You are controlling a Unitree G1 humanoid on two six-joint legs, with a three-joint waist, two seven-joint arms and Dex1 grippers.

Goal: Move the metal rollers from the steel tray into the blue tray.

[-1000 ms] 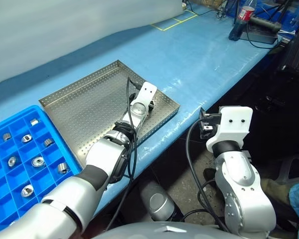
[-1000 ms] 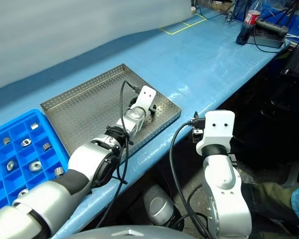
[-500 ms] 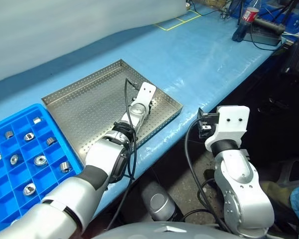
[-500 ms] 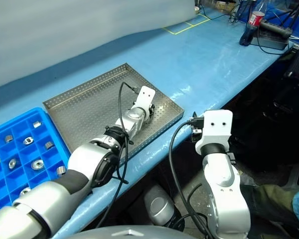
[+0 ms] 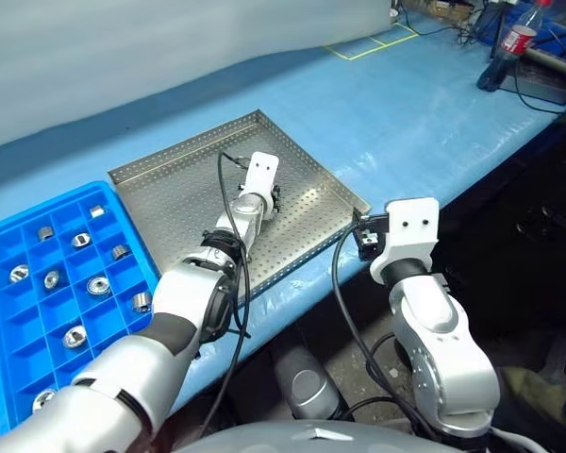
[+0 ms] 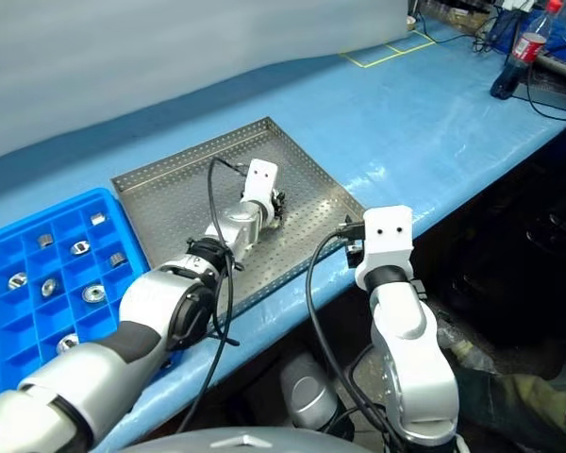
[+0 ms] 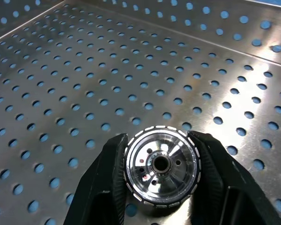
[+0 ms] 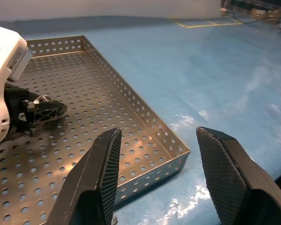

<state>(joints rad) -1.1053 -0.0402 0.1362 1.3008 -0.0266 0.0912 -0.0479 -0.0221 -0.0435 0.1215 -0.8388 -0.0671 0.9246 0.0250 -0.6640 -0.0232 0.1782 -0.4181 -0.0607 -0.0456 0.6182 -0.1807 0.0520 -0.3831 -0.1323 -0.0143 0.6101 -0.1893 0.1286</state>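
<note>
Now your left gripper [image 7: 160,187] has just clenched on a metal roller [image 7: 160,164] in the steel tray [image 5: 189,179]; carry it to the blue tray [image 5: 9,321]. Right gripper [image 8: 154,183] hangs released.

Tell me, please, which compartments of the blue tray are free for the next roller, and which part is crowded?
In the blue tray, the column along its outer rim, away from the steel tray, looks mostly bare. The columns nearer the steel tray are crowded with metal rollers. The left gripper is shut on a roller over the steel tray.
</note>
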